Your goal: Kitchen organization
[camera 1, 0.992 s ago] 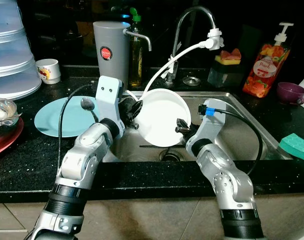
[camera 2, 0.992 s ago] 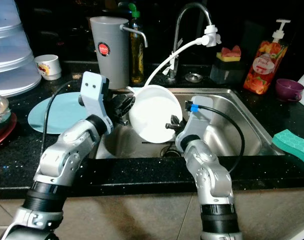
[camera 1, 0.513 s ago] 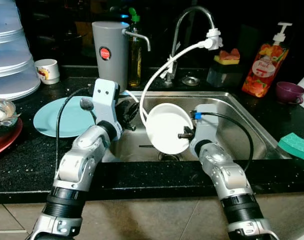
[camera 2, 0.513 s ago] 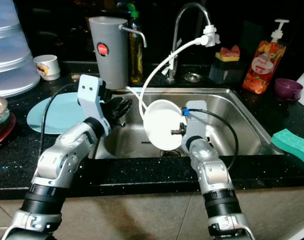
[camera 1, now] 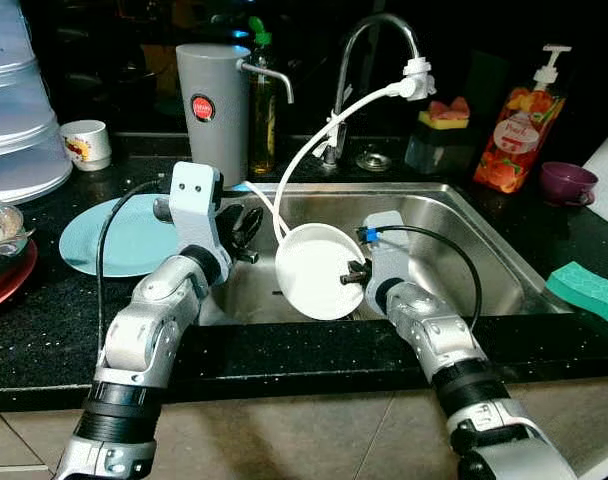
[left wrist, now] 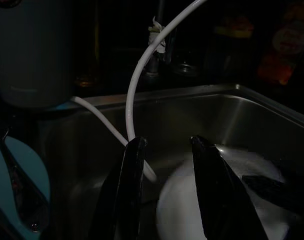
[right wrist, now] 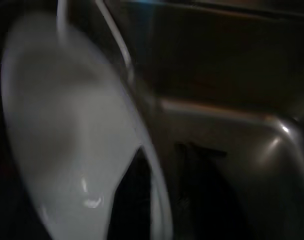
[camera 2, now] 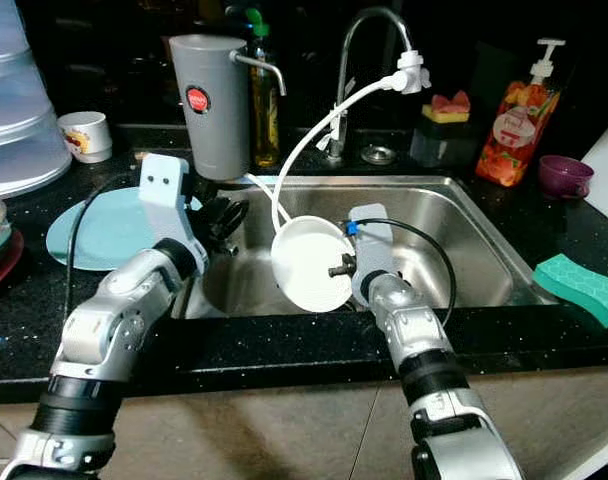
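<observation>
My right claw [camera 1: 352, 274] grips the round white plastic bowl [camera 1: 319, 271] by its rim, tilted on edge over the steel sink [camera 1: 484, 250], at three o'clock from my nearer, empty, spread left claw [camera 1: 246, 228].

The white plate [camera 1: 319, 271], a second ago standing large and near upright between both grippers over the sink [camera 1: 464, 215], has let go of the left gripper [camera 1: 246, 228], which has drawn back toward nine o'clock. The right gripper [camera 1: 350, 274] alone now pinches its rim, lower toward six o'clock.
</observation>
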You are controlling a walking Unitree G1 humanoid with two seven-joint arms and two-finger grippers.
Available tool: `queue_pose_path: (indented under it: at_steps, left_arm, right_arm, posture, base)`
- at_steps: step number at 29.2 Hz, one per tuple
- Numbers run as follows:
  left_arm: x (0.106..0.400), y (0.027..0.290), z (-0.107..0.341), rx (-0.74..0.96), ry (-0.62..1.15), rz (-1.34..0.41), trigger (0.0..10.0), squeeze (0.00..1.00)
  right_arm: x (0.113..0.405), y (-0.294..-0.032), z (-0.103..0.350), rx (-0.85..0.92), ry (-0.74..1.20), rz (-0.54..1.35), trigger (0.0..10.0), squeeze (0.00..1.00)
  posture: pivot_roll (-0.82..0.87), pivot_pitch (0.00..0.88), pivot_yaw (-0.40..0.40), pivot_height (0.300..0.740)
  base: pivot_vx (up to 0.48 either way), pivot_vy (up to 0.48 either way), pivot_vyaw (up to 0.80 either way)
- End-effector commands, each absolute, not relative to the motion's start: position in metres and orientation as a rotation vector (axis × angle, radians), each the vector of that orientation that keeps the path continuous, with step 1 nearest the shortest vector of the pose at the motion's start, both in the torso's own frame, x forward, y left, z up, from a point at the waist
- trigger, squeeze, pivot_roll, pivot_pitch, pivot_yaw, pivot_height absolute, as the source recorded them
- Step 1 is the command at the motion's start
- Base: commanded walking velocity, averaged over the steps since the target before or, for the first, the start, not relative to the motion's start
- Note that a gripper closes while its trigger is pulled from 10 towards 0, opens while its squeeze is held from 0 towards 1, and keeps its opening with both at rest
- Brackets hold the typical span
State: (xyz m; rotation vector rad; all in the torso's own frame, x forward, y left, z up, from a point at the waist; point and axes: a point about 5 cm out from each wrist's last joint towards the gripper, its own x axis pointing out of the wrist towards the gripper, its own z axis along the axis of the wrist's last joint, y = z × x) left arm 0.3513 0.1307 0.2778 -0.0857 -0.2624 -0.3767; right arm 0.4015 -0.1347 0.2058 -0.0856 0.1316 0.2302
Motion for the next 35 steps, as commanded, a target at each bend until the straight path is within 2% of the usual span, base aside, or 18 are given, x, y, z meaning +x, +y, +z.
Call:
queue_pose_path:
  at_steps: [1, 3, 4, 5, 6, 10, 11, 18, 24, 27, 32, 35]
  left_arm:
    - [0.351, 0.133, 0.272, -0.077, -0.238, -0.36, 10.0, 0.0]
    - [0.351, 0.134, 0.271, -0.075, -0.234, -0.349, 10.0, 0.0]
    - [0.351, 0.135, 0.271, -0.074, -0.232, -0.341, 10.0, 0.0]
    - [0.351, 0.135, 0.271, -0.074, -0.232, -0.341, 10.0, 0.0]
    - [0.352, 0.136, 0.272, -0.074, -0.234, -0.325, 10.0, 0.0]
    - [0.354, 0.141, 0.274, -0.079, -0.237, -0.285, 10.0, 0.0]
    - [0.358, 0.148, 0.276, -0.066, -0.234, -0.215, 10.0, 0.0]
    - [0.368, 0.165, 0.278, -0.072, -0.219, -0.075, 10.0, 0.0]
    - [0.376, 0.186, 0.275, -0.195, -0.149, 0.079, 10.0, 0.0]
    - [0.379, 0.199, 0.272, -0.334, -0.106, 0.142, 10.0, 0.0]
    - [0.386, 0.215, 0.26, -0.5, -0.025, 0.196, 10.0, 0.0]
    - [0.391, 0.219, 0.255, -0.532, 0.014, 0.214, 10.0, 0.0]
  right_arm:
    - [0.403, -0.14, 0.209, -0.084, 0.106, 0.211, 10.0, 1.0]
    - [0.404, -0.142, 0.221, -0.065, 0.029, 0.2, 10.0, 1.0]
    - [0.403, -0.144, 0.229, -0.046, -0.027, 0.179, 10.0, 0.37]
    - [0.403, -0.144, 0.229, -0.046, -0.027, 0.179, 10.0, 0.37]
    - [0.401, -0.147, 0.239, -0.003, -0.099, 0.167, 10.0, 0.0]
    - [0.395, -0.148, 0.254, 0.051, -0.199, 0.17, 10.0, 0.0]
    - [0.389, -0.148, 0.266, 0.079, -0.272, 0.172, 10.0, 0.0]
    - [0.38, -0.146, 0.277, 0.092, -0.344, 0.183, 10.0, 0.0]
    - [0.376, -0.144, 0.28, 0.097, -0.367, 0.184, 10.0, 0.0]
    - [0.374, -0.145, 0.28, 0.106, -0.368, 0.181, 10.0, 0.0]
    - [0.373, -0.144, 0.279, 0.105, -0.36, 0.175, 10.0, 0.0]
    - [0.373, -0.144, 0.28, 0.106, -0.36, 0.175, 10.0, 0.0]
  posture:
    - [0.03, 0.104, -0.071, 0.74]
    - [0.03, 0.105, -0.07, 0.74]
    - [0.03, 0.106, -0.069, 0.74]
    - [0.03, 0.106, -0.069, 0.74]
    - [0.03, 0.107, -0.068, 0.74]
    - [0.02, 0.112, -0.062, 0.74]
    - [0.02, 0.113, -0.062, 0.74]
    - [0.02, 0.114, -0.058, 0.74]
    - [0.01, 0.115, -0.052, 0.74]
    - [0.02, 0.117, -0.053, 0.74]
    - [0.02, 0.116, -0.056, 0.74]
    - [0.02, 0.116, -0.056, 0.74]
  base:
    - [0.0, 0.0, 0.0]
    - [0.0, 0.0, 0.0]
    - [0.0, 0.0, 0.0]
    - [0.0, 0.0, 0.0]
    - [0.0, 0.0, 0.0]
    - [0.0, 0.0, 0.0]
    - [0.0, 0.0, 0.0]
    - [0.0, 0.0, 0.0]
    - [0.0, 0.0, 0.0]
    - [0.0, 0.0, 0.0]
    - [0.0, 0.0, 0.0]
    - [0.0, 0.0, 0.0]
